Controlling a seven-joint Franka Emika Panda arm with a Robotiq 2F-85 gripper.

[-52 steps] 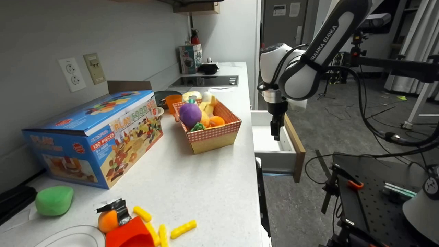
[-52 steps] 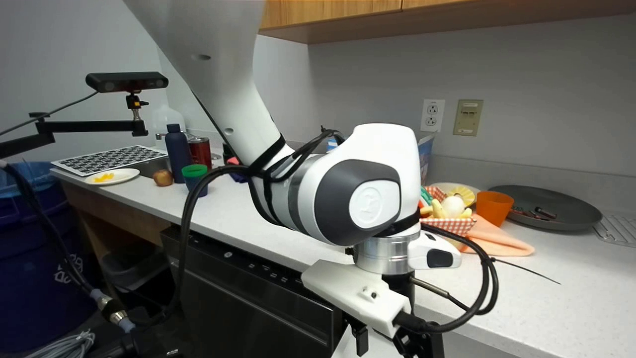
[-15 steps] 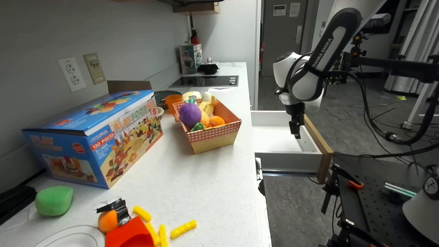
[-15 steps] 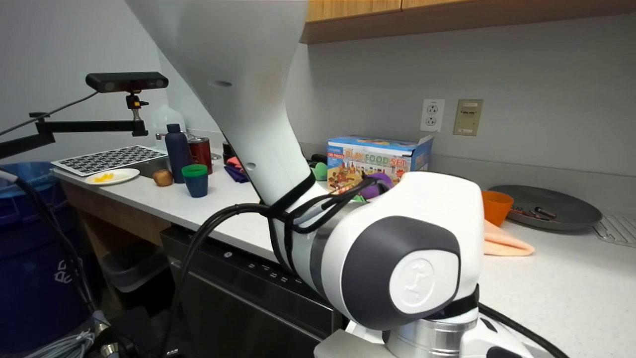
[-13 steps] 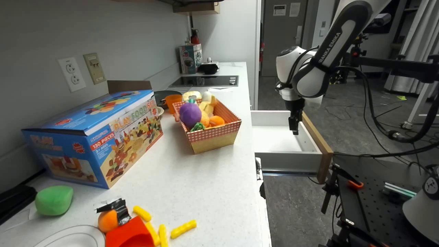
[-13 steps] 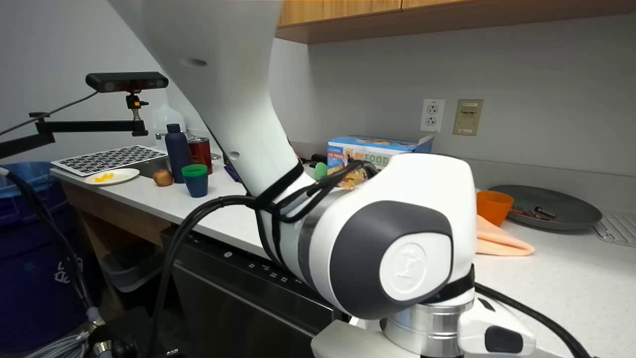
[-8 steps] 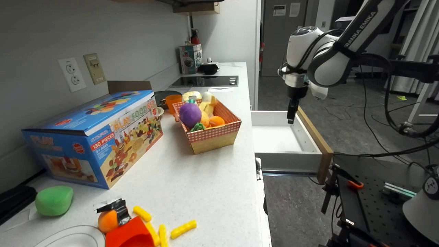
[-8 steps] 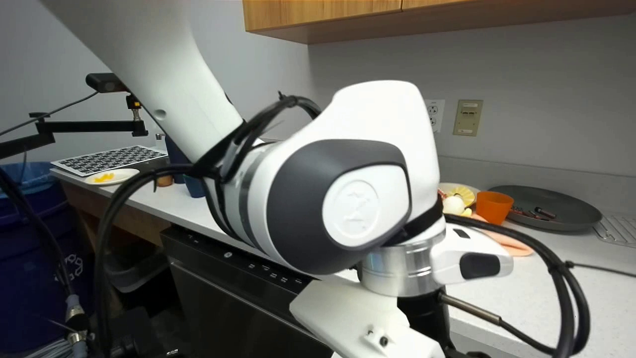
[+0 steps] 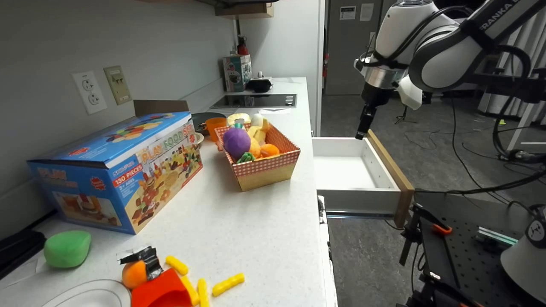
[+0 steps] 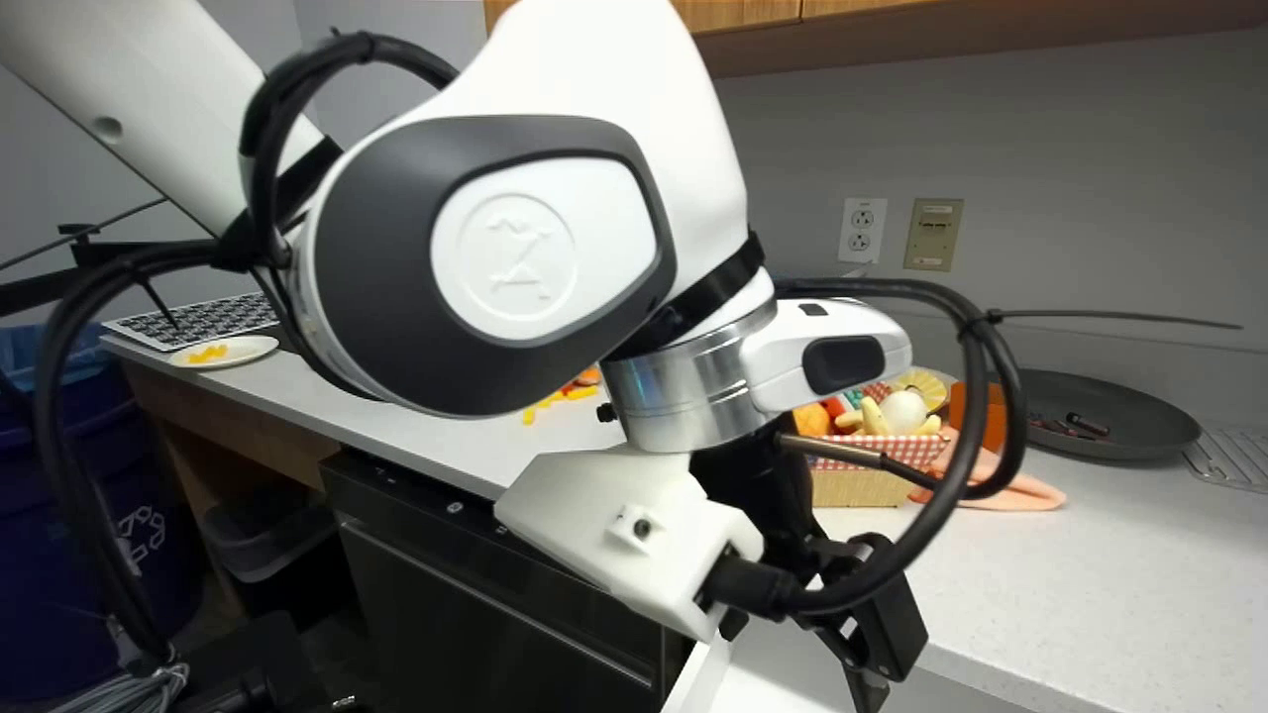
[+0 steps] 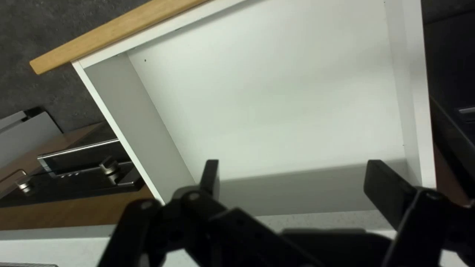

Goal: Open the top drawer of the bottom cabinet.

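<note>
The top drawer (image 9: 356, 200) stands pulled far out of the bottom cabinet (image 9: 273, 238). It is white inside with a tan wood-edged front. Its bare white floor fills much of the wrist view (image 11: 278, 92), with nothing lying in the part that shows. In an exterior view only a bit of the drawer (image 10: 768, 683) shows below the arm. My gripper (image 9: 361, 133) is tilted and hangs above the drawer, apart from the front panel (image 9: 390, 170). In the wrist view my gripper (image 11: 292, 165) is open, its fingers (image 11: 210, 176) wide apart with nothing between them.
A basket (image 9: 266, 175) of play food and a play food box (image 9: 158, 170) stand on the worktop. A dark pan (image 10: 1100, 416) and an orange cup (image 10: 976, 411) are also there. A black perforated stand (image 9: 473, 238) is close to the drawer front. A dark dishwasher (image 10: 495, 604) adjoins the drawer.
Since the oldest frames the drawer has come further out, then stayed still over the last second. My gripper has risen out of the drawer and tilted.
</note>
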